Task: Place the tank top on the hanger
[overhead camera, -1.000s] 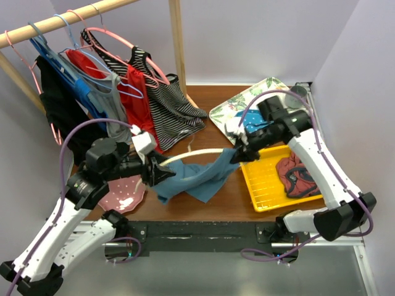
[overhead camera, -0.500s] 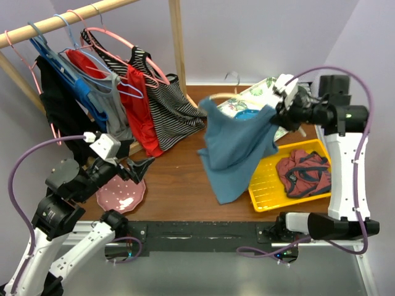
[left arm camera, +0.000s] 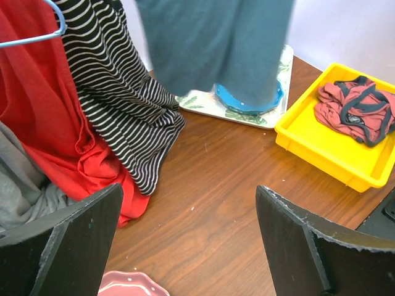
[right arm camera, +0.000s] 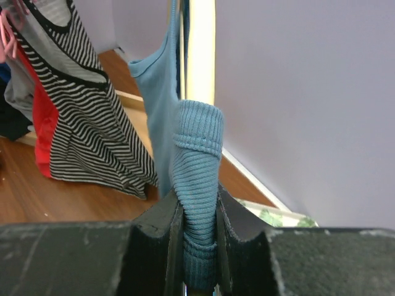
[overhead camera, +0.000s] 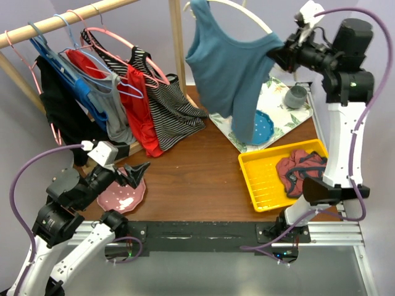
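Though lower before, tank top [overhead camera: 231, 68] now aloft in right jaws; left jaws spread.

Walls: pale lilac-white wall [overhead camera: 142, 28] at back, a like one [overhead camera: 382, 185] closing in on the right. Light even, shadows soft (no window or lamp in view).

Counter [overhead camera: 197, 179]: dark brown wood grain, lightly scuffed in the left wrist view. A black bar [overhead camera: 197, 234] and a silver rail [overhead camera: 333, 229] edge its near side; grey floor [overhead camera: 203, 277] below.

Furniture: light wooden clothes rail [overhead camera: 62, 22], slanting up to the right, beside an upright post [overhead camera: 178, 43].
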